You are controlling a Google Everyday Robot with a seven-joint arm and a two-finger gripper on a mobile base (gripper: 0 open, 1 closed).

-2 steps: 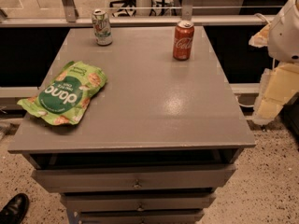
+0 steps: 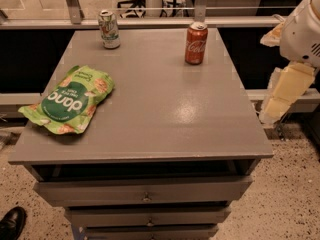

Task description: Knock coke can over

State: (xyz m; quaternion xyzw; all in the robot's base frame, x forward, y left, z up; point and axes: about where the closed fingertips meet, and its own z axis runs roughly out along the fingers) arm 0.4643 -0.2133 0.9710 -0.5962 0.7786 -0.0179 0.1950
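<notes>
The coke can, red with white script and a silver top, stands upright at the back right of the grey table top. My gripper, cream-coloured below the white arm, hangs off the table's right edge. It is to the right of the can, nearer the front, and well apart from it. It holds nothing that I can see.
A white-and-green soda can stands upright at the back left. A green snack bag lies flat at the left edge. The table has drawers below. A black shoe shows at the bottom left on the floor.
</notes>
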